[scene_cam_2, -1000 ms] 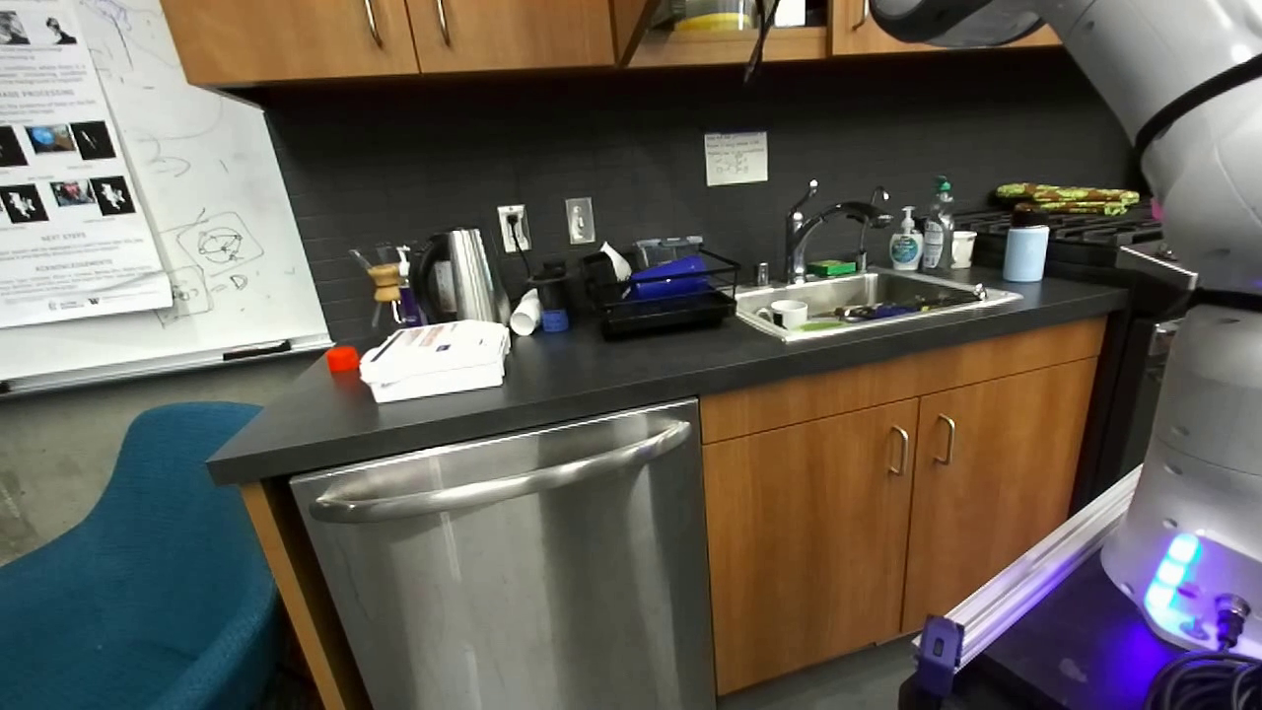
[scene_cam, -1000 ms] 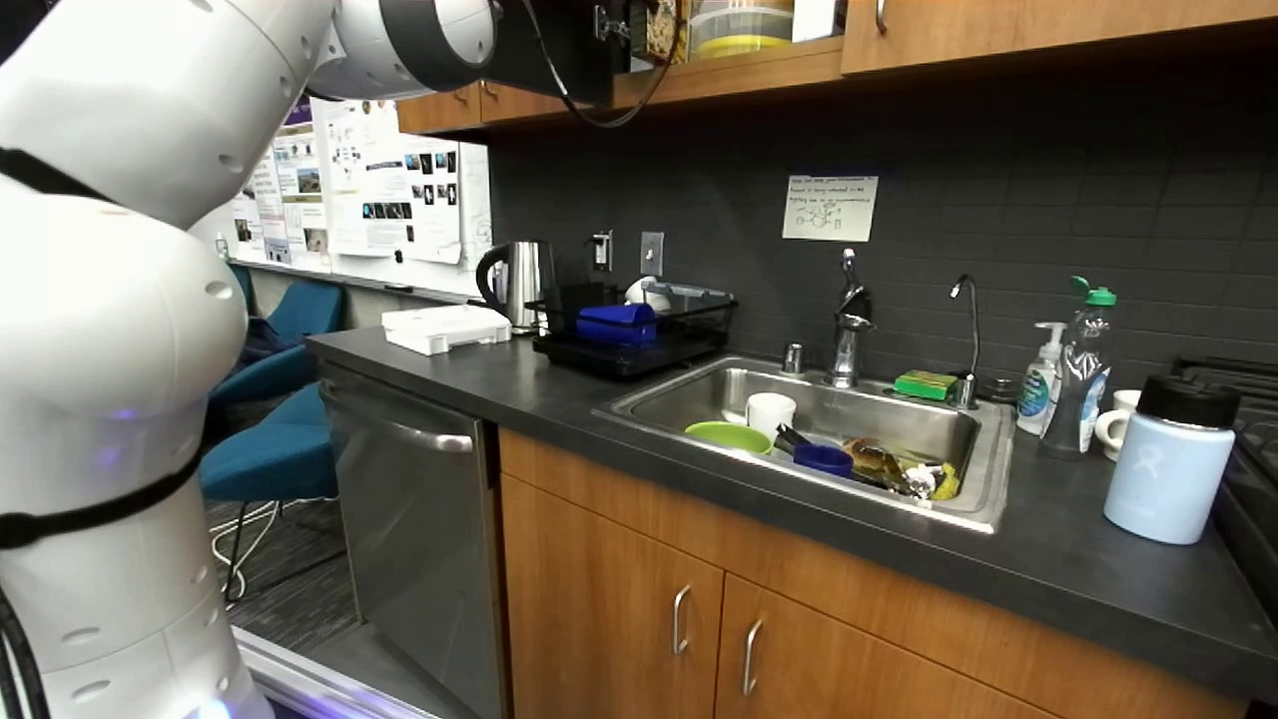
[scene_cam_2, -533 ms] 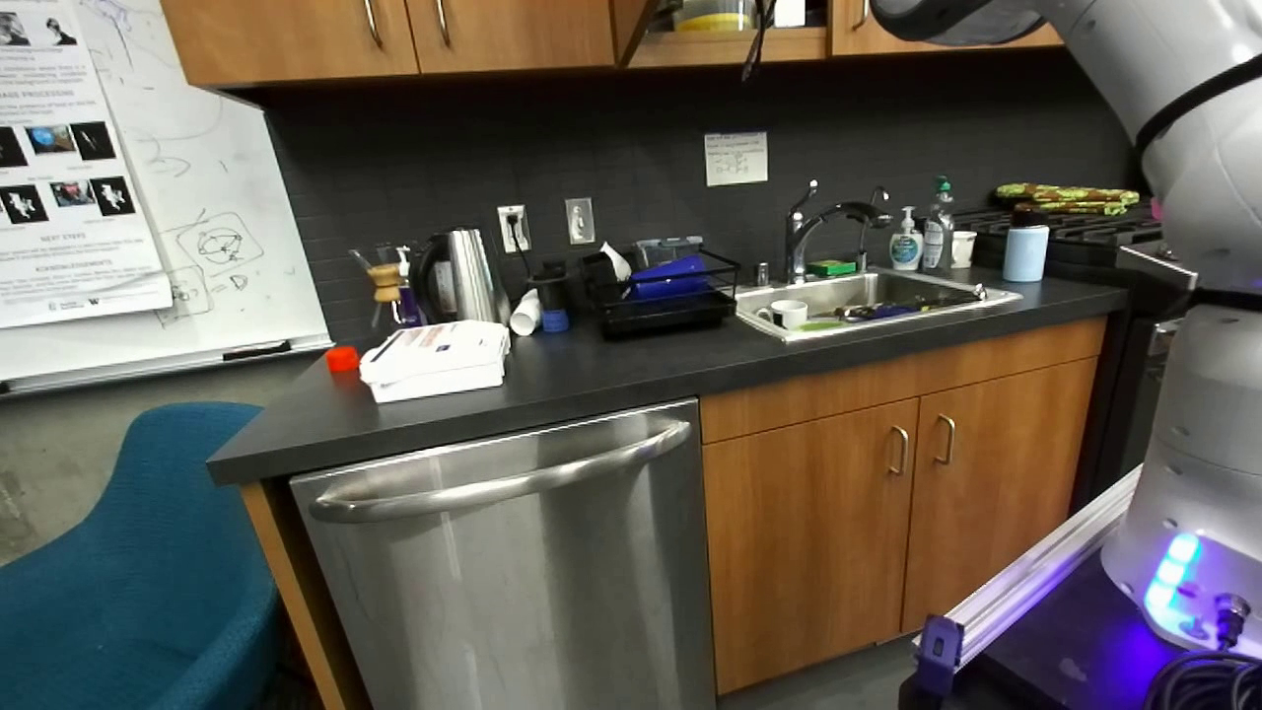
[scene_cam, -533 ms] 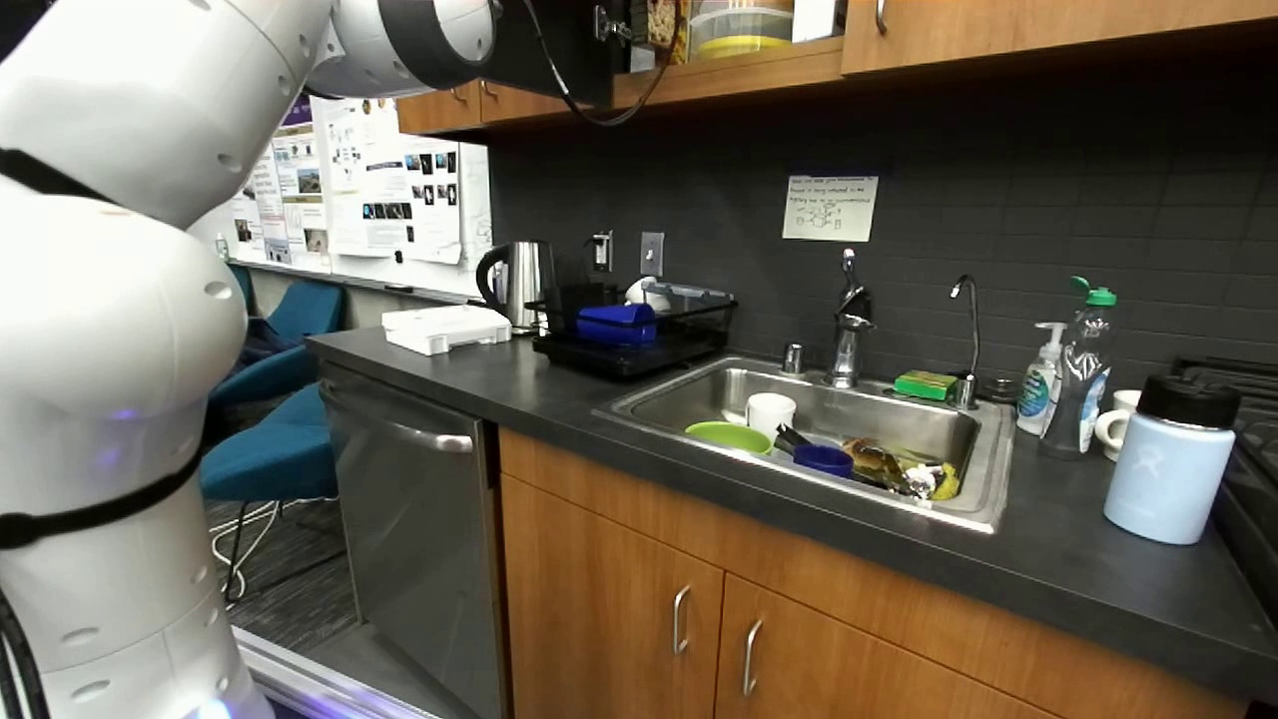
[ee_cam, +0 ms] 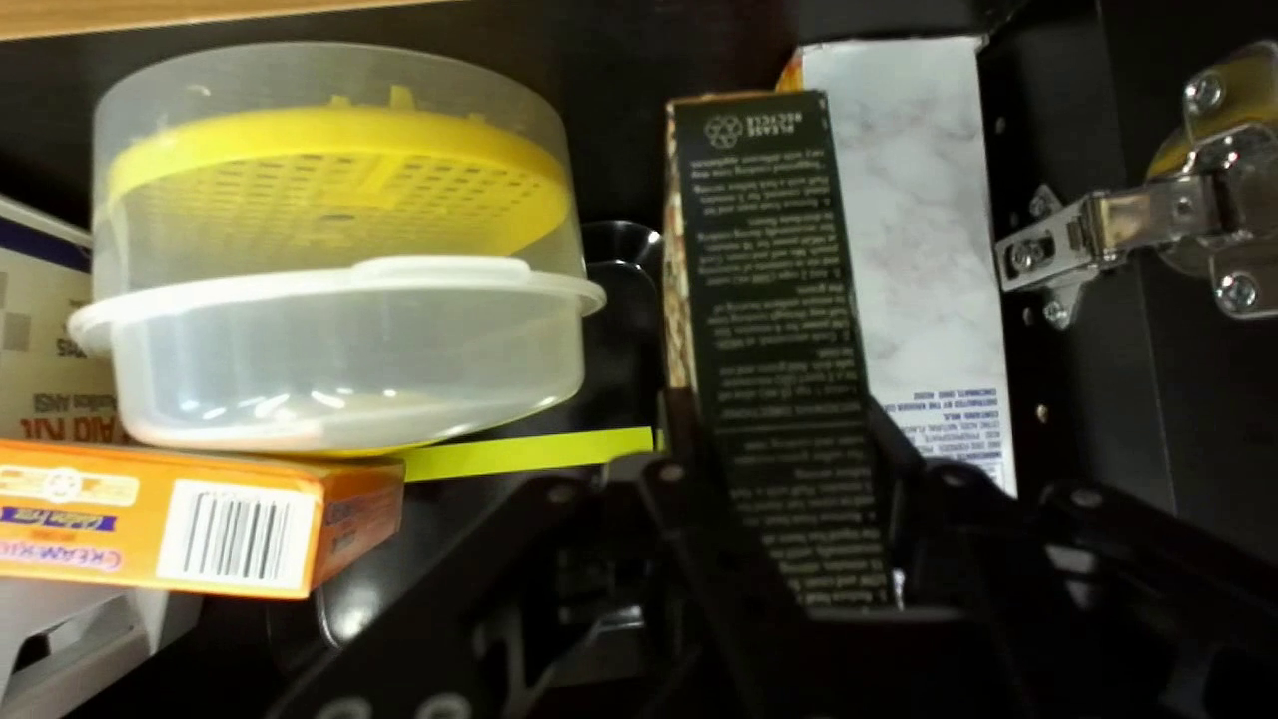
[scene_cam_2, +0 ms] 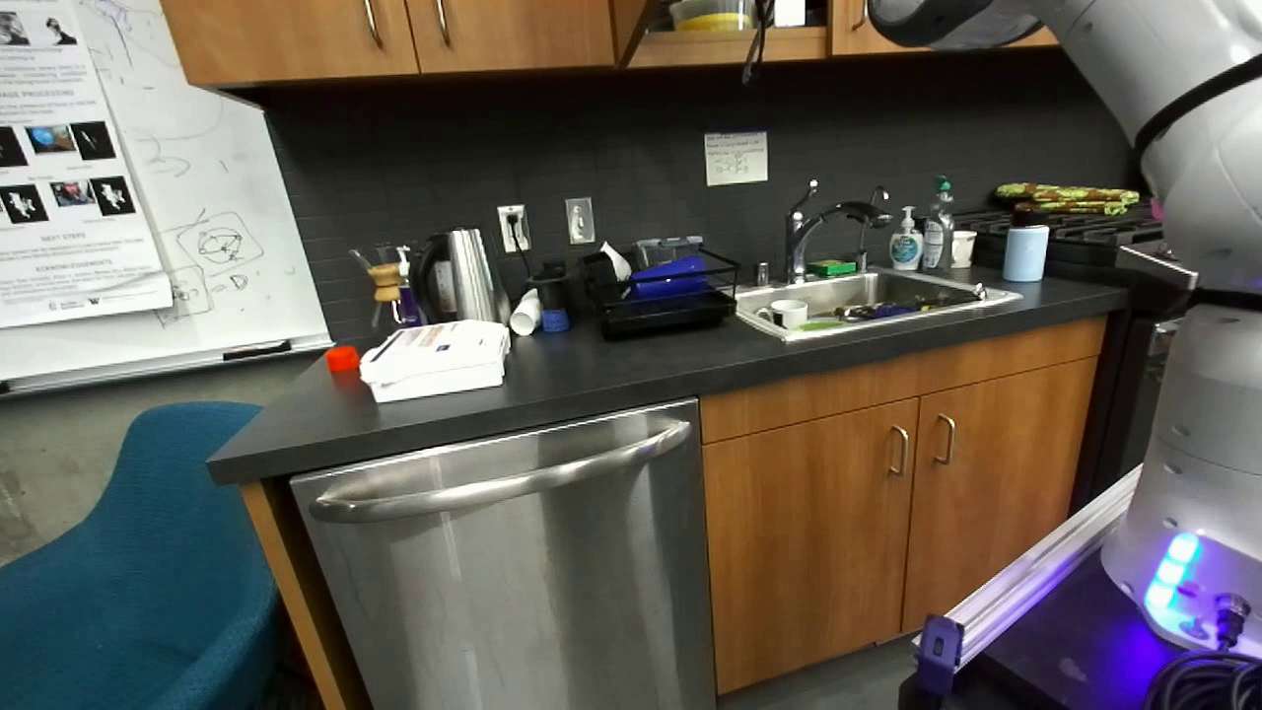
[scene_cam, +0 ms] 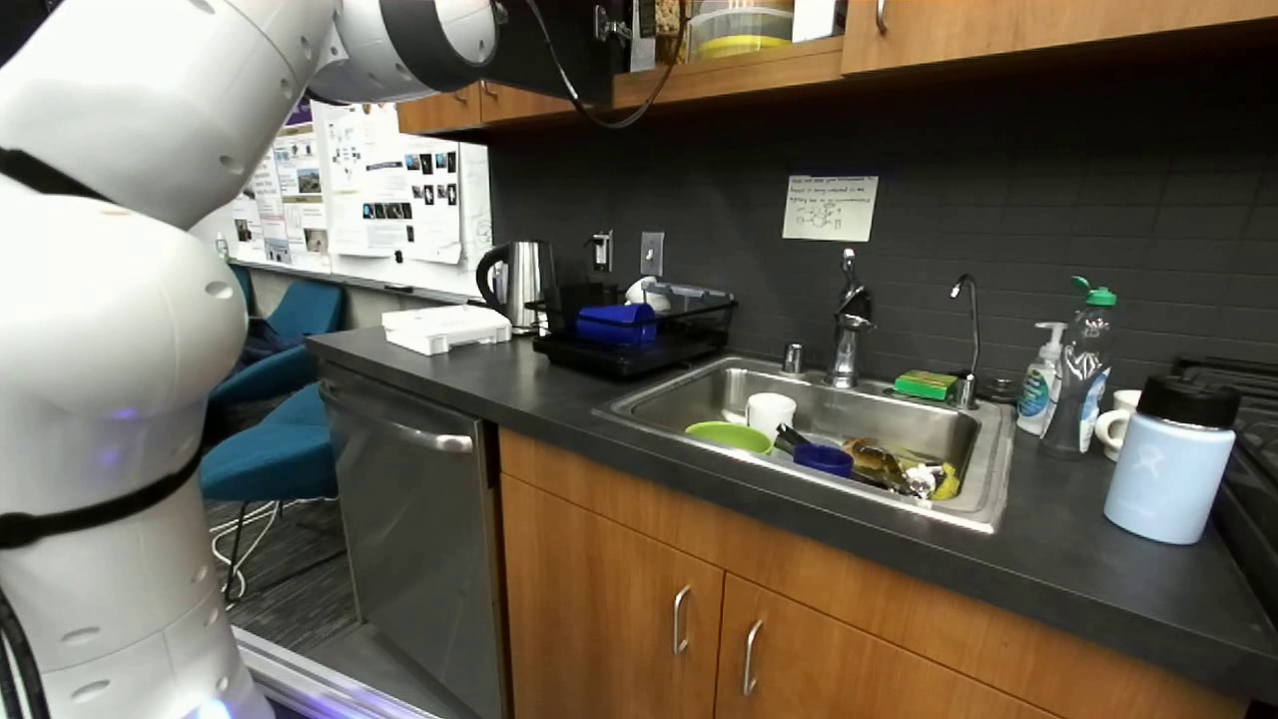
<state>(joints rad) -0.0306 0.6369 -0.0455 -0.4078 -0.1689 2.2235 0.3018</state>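
Pinching end effector (ee_cam: 779, 414): it is squeezing a dark food carton (ee_cam: 769, 280) from both sides.
Dark food carton: it is being held in the open upper cabinet (scene_cam: 729, 75), appearing between a steamer (ee_cam: 339, 340) and a white marbled carton (ee_cam: 909, 200).
Steamer: it is showing a yellow basket (ee_cam: 339, 180) through its clear wall.
Orange box (ee_cam: 145, 529): it is displaying a barcode (ee_cam: 238, 531) just beside the steamer.
Cabinet hinge (ee_cam: 1148, 215): it is jutting out just beside the white marbled carton.
Countertop (scene_cam: 559, 399): well below, it is carrying a dish rack (scene_cam: 609, 367) and surrounding a sink (scene_cam: 991, 469), where a white mug (scene_cam: 771, 411) and a lime-green bowl (scene_cam: 729, 435) are resting.
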